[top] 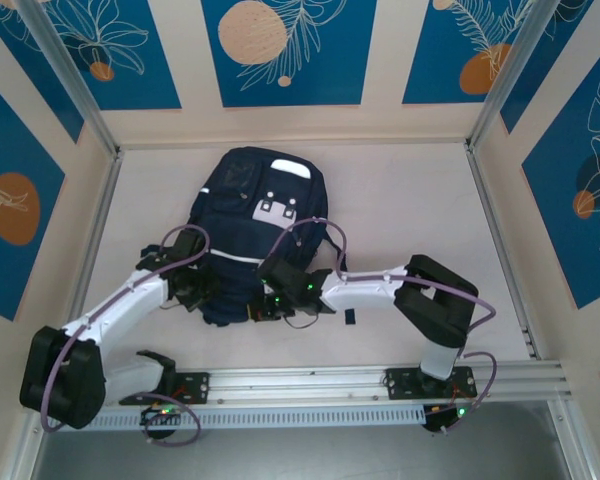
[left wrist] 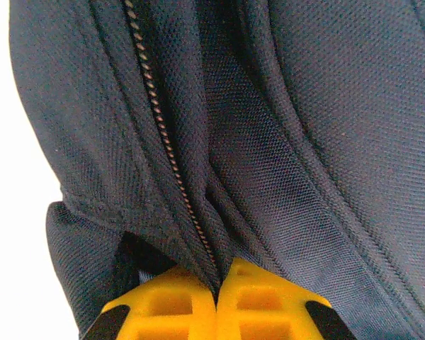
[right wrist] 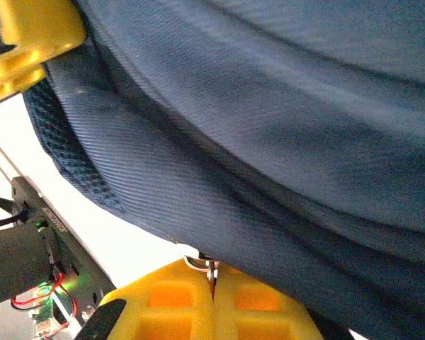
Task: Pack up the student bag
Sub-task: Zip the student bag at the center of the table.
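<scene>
Pale bench (top: 410, 200) under blue leaf-print panels (top: 320, 60) carries one student bag (top: 255, 220), centre frame. Two sets of fingers meet its lower edge: left fingers (left wrist: 173, 308) pressed together, pinching fabric beside the zip (left wrist: 156, 113); right fingers (right wrist: 170, 301) pressed together on its metal zip pull.

- The table (top: 410, 200) is viewed from above and behind the arm bases (top: 430, 383), looking down toward the far wall (top: 280, 122).
- Both wrist views are held very close against the student bag (top: 265, 215), which is shared by all three views.
</scene>
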You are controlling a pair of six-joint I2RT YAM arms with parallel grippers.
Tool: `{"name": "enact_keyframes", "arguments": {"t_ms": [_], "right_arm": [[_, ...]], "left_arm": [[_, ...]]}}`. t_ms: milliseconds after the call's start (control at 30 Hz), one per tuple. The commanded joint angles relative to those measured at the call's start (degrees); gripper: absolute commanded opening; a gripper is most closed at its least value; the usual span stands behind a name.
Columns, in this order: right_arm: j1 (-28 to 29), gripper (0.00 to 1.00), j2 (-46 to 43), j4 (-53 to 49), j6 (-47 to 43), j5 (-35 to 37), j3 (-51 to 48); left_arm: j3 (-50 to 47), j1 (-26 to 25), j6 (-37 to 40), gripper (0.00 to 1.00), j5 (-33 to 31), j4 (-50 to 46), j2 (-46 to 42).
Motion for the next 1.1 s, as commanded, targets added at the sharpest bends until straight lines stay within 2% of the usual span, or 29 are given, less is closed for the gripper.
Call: {"name": "enact_keyframes", "arguments": {"t_ms": [0, 167, 467, 633, 900, 933, 1067], "right_arm": [[-1.7, 0.0, -2.1, -9.0, -1.1, 2.9, -5.4], [-2.8, 0.0, -7.3, -2.7, -4.2, 8.1, -11.1], [-2.5, 0.0, -16.1, 21.3, -15.2, 16.8, -24.2], [-3.1, 0.0, -16.5, 19.4, -17.6, 16.5, -23.3], [-4.2, 0.0, -17.0, 17.0, -17.4, 13.1, -24.1], [-3.9, 0.0, -16.9, 16.6, -17.3, 12.4, -23.8], [-1.7, 0.0, -15.2, 14.2, -16.0, 11.2, -21.1]], "left_arm": [[2.6, 1.0, 1.3, 0.0, -6.2, -1.5, -2.0], [3.1, 1.1, 1.6, 0.0, -5.4, -2.9, -4.0], [3.3, 1.1, 2.8, 0.0, -3.4, -4.6, -7.9], [3.7, 1.1, 5.2, 0.0, -1.9, -4.9, -8.0], [5.2, 1.1, 10.5, 0.0, -3.7, -7.1, -7.9], [5.6, 1.3, 11.3, 0.02, -3.8, -7.2, -7.1], [8.8, 2.3, 16.2, 0.26, -1.7, -6.1, -2.3]]}}
